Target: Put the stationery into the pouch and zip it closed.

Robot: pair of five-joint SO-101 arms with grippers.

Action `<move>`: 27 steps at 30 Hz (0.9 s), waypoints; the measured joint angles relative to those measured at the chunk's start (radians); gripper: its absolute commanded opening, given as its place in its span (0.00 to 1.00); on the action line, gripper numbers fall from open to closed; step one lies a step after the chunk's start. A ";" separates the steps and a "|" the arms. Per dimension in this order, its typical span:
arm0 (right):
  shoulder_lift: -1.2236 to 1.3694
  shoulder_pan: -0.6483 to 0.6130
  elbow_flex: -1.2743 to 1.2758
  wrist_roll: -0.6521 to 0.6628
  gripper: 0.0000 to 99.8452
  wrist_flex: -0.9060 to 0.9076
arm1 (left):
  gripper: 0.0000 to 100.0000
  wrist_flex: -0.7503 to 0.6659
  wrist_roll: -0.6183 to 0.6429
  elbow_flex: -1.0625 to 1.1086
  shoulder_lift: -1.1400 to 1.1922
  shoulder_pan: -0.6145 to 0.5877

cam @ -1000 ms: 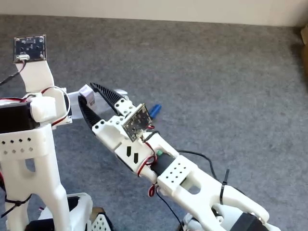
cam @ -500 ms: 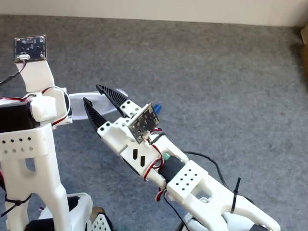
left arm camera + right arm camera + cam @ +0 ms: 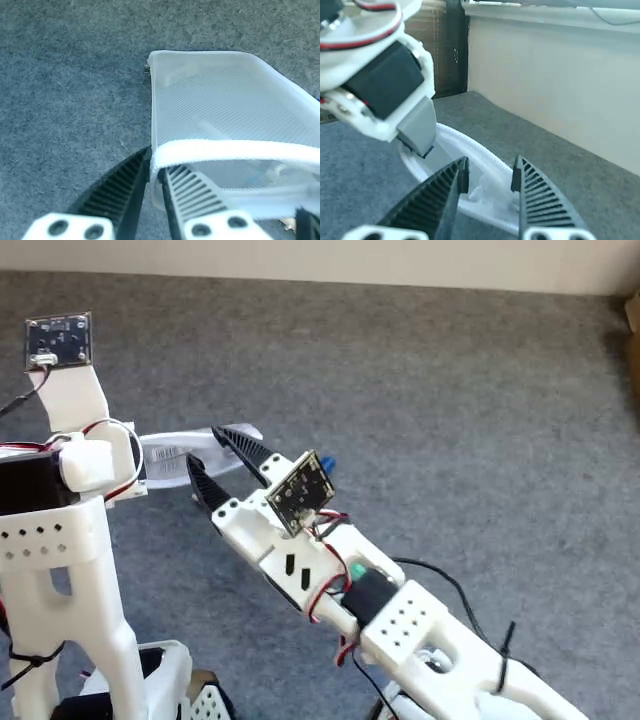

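Note:
The pouch (image 3: 175, 453) is white translucent mesh with a thick white rim, held up off the grey carpet. In the left wrist view my left gripper (image 3: 155, 165) is shut on the rim of the pouch (image 3: 220, 110), one black finger on each side of it. My right gripper (image 3: 203, 445) is open, its black fingertips just over the pouch's end. In its own view the right gripper (image 3: 488, 176) stands open above the pouch's rim (image 3: 470, 147), with nothing between the fingers. A small blue item (image 3: 325, 466) lies on the carpet behind the right wrist.
Grey carpet (image 3: 470, 390) covers the whole surface, with open room to the right and far side. The left arm's white tower (image 3: 60, 540) stands at the left edge. A pale wall (image 3: 560, 75) rises beyond the carpet.
My right gripper has drawn back slightly to the right from the pouch, still open, so more of the pouch shows. The left arm has kept still.

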 measured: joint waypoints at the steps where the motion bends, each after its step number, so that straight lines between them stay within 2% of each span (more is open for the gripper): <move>1: -0.029 0.003 0.000 0.000 0.14 0.041 | 0.01 0.000 0.000 0.000 0.000 0.000; 12: -0.242 0.003 0.000 0.000 0.14 0.367 | 0.01 0.000 0.002 0.000 0.000 0.000; 20: -0.391 0.006 0.000 0.000 0.14 0.695 | 0.01 0.000 0.002 0.018 -0.005 0.000; 27: -0.422 0.092 0.000 0.000 0.14 0.882 | 0.01 0.000 0.002 0.020 -0.005 0.000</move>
